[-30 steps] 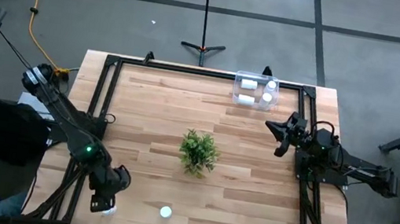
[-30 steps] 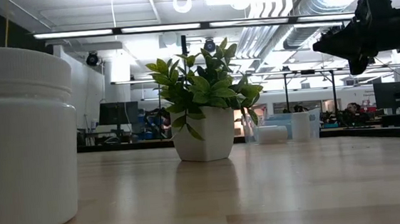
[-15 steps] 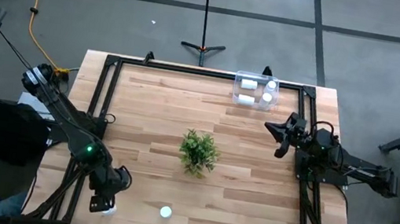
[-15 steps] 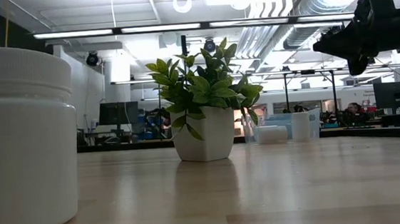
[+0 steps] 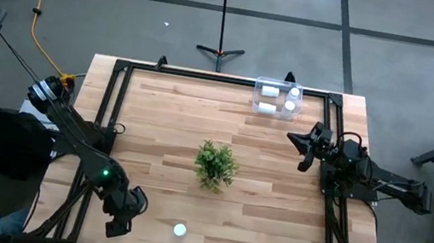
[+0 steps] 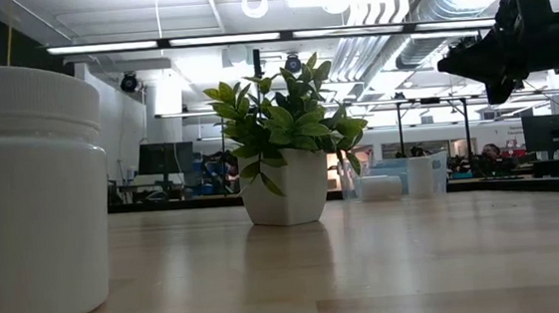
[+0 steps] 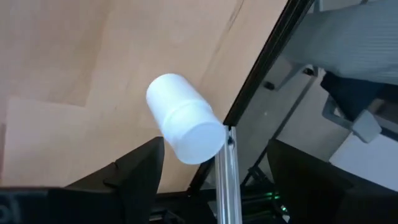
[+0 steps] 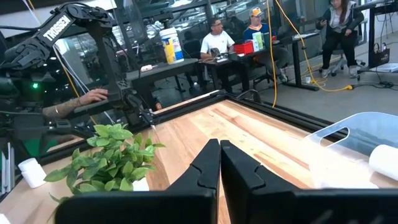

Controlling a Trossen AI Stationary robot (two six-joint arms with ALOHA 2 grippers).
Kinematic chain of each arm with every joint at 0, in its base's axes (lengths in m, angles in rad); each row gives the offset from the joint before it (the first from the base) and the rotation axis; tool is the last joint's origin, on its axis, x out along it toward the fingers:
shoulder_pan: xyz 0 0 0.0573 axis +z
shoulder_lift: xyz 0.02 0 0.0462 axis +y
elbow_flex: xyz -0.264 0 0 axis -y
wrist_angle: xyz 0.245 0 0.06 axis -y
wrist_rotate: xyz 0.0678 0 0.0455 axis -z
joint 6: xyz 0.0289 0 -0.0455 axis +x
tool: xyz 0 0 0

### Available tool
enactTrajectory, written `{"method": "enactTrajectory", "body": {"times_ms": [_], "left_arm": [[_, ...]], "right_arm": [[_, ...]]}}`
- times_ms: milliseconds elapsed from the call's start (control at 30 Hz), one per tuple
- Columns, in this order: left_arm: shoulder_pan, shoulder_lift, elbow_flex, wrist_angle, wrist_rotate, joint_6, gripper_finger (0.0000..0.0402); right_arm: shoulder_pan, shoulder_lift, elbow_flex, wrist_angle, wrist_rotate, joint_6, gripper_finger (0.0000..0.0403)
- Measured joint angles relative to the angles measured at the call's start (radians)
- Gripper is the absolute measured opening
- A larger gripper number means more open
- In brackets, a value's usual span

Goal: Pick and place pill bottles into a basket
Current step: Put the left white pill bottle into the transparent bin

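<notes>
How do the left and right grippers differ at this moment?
The left gripper has open jaws flanking a pill bottle at the table's front-left edge; the right gripper has shut, empty jaws. The left is far from the basket; the right hangs near it. Both are dark.

Table (image 5: 274,199) — pale planked wood, slight sheen; pill bottle (image 7: 185,119) — seemingly matt plastic.

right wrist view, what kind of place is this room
Probably an open robotics lab or workshop: people sit at desks beyond the wooden table, another robot arm stands at its far side, and exposed ducts run along the ceiling.
</notes>
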Motion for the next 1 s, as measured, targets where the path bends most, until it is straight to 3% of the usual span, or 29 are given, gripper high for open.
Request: {"method": "enactTrajectory", "body": {"times_ms": [433,1000], "left_arm": [[-0.009,0.031,-0.002,0.022,-0.009,-0.027,0.0287],[-0.056,0.120,-0.003,0.027,0.008,-0.025,0.0286]], "right_arm": [[0.000,0.000,0.000,0.000,-0.001,-0.001,0.0006],[0.000,0.005,0.000,-0.001,-0.001,-0.008,0.0003]]}}
